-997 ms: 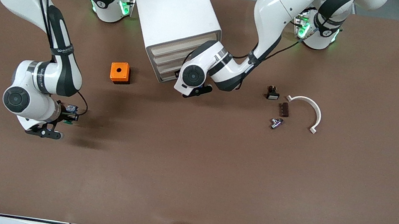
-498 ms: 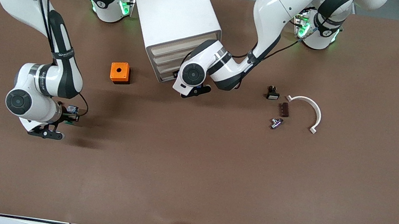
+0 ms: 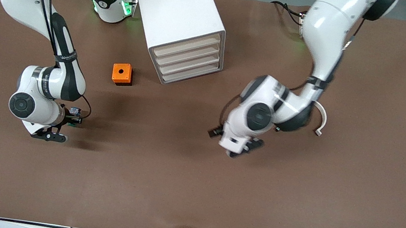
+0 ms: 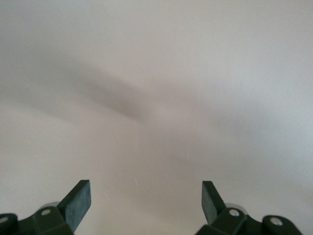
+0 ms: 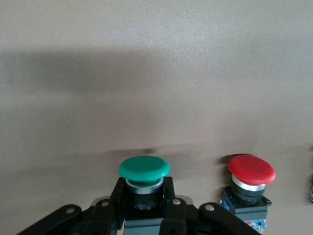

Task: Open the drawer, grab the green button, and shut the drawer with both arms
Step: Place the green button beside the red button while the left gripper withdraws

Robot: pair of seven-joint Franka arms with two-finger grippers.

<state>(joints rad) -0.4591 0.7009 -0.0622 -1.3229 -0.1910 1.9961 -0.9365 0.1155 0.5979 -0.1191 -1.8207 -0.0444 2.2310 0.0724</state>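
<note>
The white cabinet (image 3: 178, 7) stands toward the robots' side of the table. All four beige drawer fronts are flush, and the lowest drawer (image 3: 193, 74) is shut. My right gripper (image 3: 73, 119) is low over the table near the right arm's end. In the right wrist view it (image 5: 144, 190) is shut on the black body of the green-capped button (image 5: 144, 167), cap pointing outward. My left gripper (image 3: 236, 148) hangs over bare table, nearer the front camera than the cabinet. Its fingers (image 4: 78, 199) are wide apart with nothing between them.
A red-capped button (image 5: 251, 171) is right beside the held green one. An orange box with a round hole (image 3: 121, 73) sits beside the cabinet. A white curved piece (image 3: 322, 119) lies toward the left arm's end, partly covered by the left arm.
My left arm has swung away from the drawer fronts to over open table, nearer the front camera. The drawer fronts now show, all shut. My right gripper has barely shifted and still holds the green button.
</note>
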